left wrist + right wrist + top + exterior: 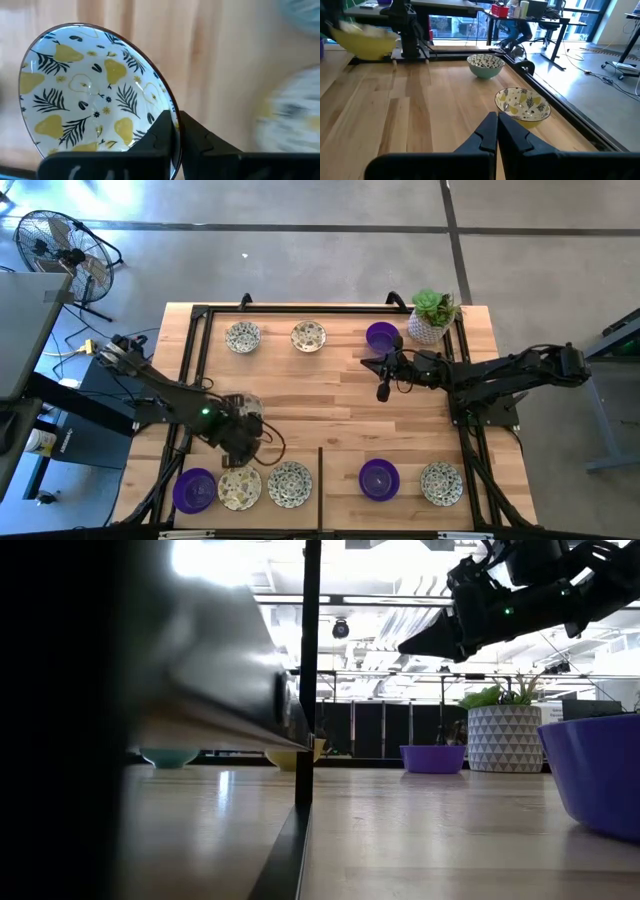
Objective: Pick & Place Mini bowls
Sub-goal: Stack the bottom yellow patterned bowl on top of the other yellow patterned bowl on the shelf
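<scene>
Table [340, 395]: light wood, edged by a black frame.

Left gripper [176, 131]: positioned near the front left of the table; its fingers are clamped on the rim of a patterned bowl [95, 95] with yellow pears and dark leaves, which is tilted and held.

Right gripper [383, 392]: held above the table near the back right, fingers pressed together with nothing between them.

Bowls at the front: a purple bowl [195, 489], two patterned bowls [240, 488] [289, 484], another purple bowl [379, 478] and a patterned bowl [441, 482].

Bowls at the back: two patterned bowls [243, 337] [308, 336] and a purple bowl [381, 336], the last set beside a potted plant [431, 315].
</scene>
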Robot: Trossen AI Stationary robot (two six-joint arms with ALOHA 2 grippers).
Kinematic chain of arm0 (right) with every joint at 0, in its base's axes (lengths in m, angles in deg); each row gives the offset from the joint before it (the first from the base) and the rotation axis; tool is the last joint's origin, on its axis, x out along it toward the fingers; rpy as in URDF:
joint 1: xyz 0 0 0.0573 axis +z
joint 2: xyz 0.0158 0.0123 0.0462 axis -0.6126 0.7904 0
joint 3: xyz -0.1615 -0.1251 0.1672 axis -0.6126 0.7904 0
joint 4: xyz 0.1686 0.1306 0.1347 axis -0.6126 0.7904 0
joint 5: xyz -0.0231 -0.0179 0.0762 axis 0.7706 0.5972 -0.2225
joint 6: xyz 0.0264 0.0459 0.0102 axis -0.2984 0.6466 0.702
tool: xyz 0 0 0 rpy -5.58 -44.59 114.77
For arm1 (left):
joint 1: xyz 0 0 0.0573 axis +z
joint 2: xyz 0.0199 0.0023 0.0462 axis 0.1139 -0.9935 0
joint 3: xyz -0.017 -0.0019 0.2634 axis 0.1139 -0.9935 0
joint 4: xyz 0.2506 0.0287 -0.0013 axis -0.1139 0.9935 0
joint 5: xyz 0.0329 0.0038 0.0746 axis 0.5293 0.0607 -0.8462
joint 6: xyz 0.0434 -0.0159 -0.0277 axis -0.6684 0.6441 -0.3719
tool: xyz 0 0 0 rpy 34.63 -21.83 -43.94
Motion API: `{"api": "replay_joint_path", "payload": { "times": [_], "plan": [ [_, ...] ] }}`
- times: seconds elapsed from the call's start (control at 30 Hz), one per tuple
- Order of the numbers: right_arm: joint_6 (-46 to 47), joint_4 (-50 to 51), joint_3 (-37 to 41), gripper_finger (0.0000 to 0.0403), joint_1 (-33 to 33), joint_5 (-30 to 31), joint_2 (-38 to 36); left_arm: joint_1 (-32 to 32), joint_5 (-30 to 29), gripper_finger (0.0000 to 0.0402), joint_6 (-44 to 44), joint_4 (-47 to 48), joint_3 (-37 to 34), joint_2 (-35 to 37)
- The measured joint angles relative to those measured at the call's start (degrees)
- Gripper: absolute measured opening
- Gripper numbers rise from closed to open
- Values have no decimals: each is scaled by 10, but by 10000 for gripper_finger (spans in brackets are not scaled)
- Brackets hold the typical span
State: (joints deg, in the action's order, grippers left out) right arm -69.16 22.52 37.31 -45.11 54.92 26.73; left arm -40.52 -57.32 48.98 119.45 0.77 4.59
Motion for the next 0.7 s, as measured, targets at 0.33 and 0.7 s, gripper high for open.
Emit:
{"api": "replay_joint_path", "payload": {
  "times": [0.33, 0.7],
  "plan": [
    [4, 2, 0, 0, 0, 0, 0, -86, 6, 9, 122, 89, 172, -48],
    [16, 3, 0, 0, 0, 0, 0, -170, 24, 10, 209, 140, 285, -158]
  ]
}}
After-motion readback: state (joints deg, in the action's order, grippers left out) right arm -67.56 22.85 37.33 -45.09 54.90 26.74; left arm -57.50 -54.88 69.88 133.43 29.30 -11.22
